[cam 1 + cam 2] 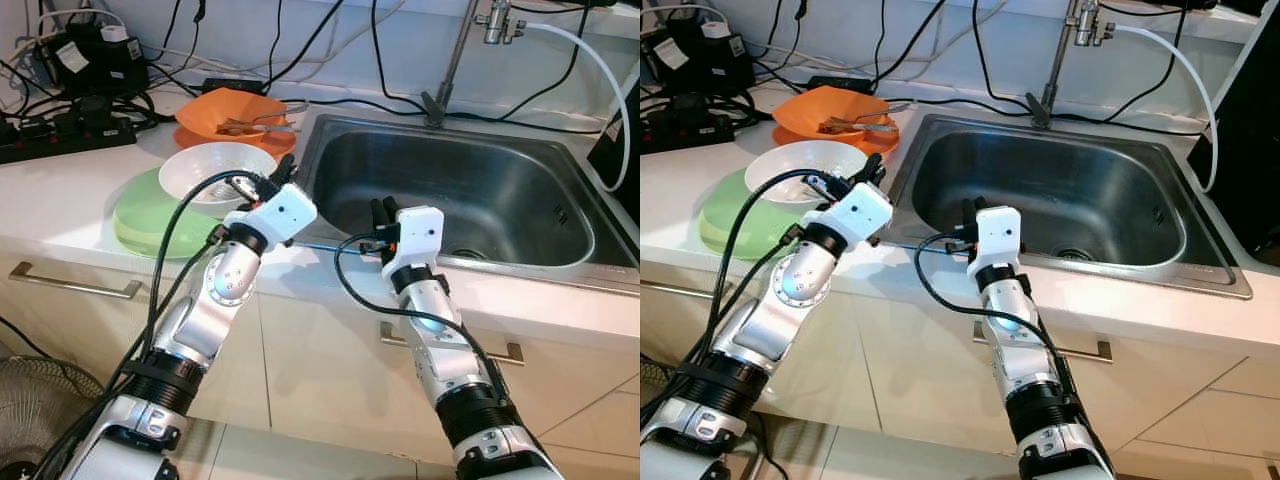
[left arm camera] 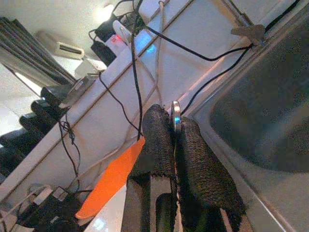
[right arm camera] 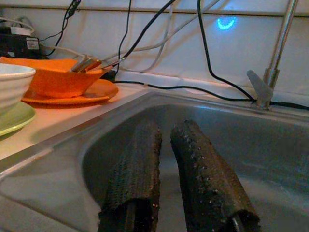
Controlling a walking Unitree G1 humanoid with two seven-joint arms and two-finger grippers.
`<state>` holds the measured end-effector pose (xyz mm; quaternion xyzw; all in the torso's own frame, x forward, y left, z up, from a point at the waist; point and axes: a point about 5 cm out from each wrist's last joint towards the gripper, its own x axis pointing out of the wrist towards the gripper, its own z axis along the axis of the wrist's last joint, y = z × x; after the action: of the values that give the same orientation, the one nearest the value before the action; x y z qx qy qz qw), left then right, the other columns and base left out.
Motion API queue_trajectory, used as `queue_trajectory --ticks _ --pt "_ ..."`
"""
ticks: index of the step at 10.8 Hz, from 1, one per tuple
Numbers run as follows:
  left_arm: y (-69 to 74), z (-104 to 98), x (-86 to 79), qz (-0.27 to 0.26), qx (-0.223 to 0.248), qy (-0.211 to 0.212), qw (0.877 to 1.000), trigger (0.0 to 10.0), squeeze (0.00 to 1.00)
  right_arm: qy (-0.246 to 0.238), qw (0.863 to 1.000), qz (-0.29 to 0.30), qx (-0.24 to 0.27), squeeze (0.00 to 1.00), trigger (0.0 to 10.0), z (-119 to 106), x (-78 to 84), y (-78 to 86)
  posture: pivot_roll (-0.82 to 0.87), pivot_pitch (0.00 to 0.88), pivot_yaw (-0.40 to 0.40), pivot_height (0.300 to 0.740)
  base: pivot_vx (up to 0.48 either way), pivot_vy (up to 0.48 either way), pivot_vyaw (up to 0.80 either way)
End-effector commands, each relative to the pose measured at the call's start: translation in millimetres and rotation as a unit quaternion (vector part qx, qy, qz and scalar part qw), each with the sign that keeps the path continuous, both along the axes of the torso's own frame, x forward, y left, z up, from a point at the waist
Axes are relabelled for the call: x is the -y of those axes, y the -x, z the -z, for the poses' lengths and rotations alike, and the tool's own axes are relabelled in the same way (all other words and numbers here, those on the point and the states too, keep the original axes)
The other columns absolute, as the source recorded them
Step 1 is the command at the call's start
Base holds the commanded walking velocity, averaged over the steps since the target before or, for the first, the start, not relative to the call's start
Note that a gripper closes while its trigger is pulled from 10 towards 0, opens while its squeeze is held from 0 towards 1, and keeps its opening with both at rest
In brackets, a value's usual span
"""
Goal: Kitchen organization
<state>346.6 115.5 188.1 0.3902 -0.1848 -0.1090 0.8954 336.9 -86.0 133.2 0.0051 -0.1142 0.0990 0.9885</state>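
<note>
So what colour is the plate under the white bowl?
Pale green plate, clearest in the left eye view.

Both head views are bright, evenly lit and sharp, and the steel sink (image 1: 470,190) shows soft pale glare along its rim. The left wrist view is washed out around a ceiling lamp (image 2: 105,13). The right wrist view is dimmer, with a blue glint on the wall above the sink.

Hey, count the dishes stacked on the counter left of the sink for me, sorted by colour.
Orange: 2, a shallow orange bowl holding cutlery, on a flat orange plate
White: 1, a round white bowl
Green: 1, a pale green plate under the white bowl
Total: 4
</note>
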Motion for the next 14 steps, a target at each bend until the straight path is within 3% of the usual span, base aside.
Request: queue_trajectory --ticks 1,5,8,9,10,12,14 --pt "-1.3 -2 0.9 -0.004 0.007 -0.005 1.000 0.0 0.00 0.003 1.000 0.002 -0.005 0.00 10.0 3 0.3 -0.2 0.21 0.000 -0.036 0.740 0.000 0.000 0.00" --pt "1.0 -13 3.0 -0.003 0.048 -0.017 0.999 0.0 0.00 0.001 1.000 0.003 -0.005 0.00 10.0 3 -0.2 -0.2 0.22 0.000 -0.036 0.740 0.000 0.000 0.00" --pt "6.7 -32 10.2 0.001 0.111 -0.019 0.994 0.0 0.00 0.001 1.000 0.005 -0.005 0.00 10.0 3 1.2 -0.6 0.22 0.000 -0.039 0.740 0.000 0.000 0.00" --pt "9.0 -37 12.1 0.001 0.126 -0.008 0.992 6.4 0.00 0.001 1.000 0.005 -0.006 0.00 10.0 3 0.8 -0.4 0.21 0.000 -0.039 0.740 0.000 0.000 0.00" --pt "11.6 -41 14.5 0.011 0.137 -0.003 0.991 10.0 0.00 0.001 1.000 0.005 -0.006 0.00 10.0 3 1.0 -0.5 0.21 0.000 -0.040 0.740 0.000 0.000 0.00" --pt "18.8 -51 21.7 0.034 0.169 0.001 0.985 10.0 0.00 0.000 1.000 0.006 -0.004 0.00 10.0 2 1.4 -0.9 0.21 0.000 -0.039 0.740 0.000 0.000 0.00" --pt "30.5 -67 37.4 0.096 0.199 0.016 0.975 10.0 0.00 -0.002 1.000 0.008 -0.002 0.00 10.0 1 3.0 -2.0 0.22 0.000 -0.039 0.740 0.000 0.000 0.00"
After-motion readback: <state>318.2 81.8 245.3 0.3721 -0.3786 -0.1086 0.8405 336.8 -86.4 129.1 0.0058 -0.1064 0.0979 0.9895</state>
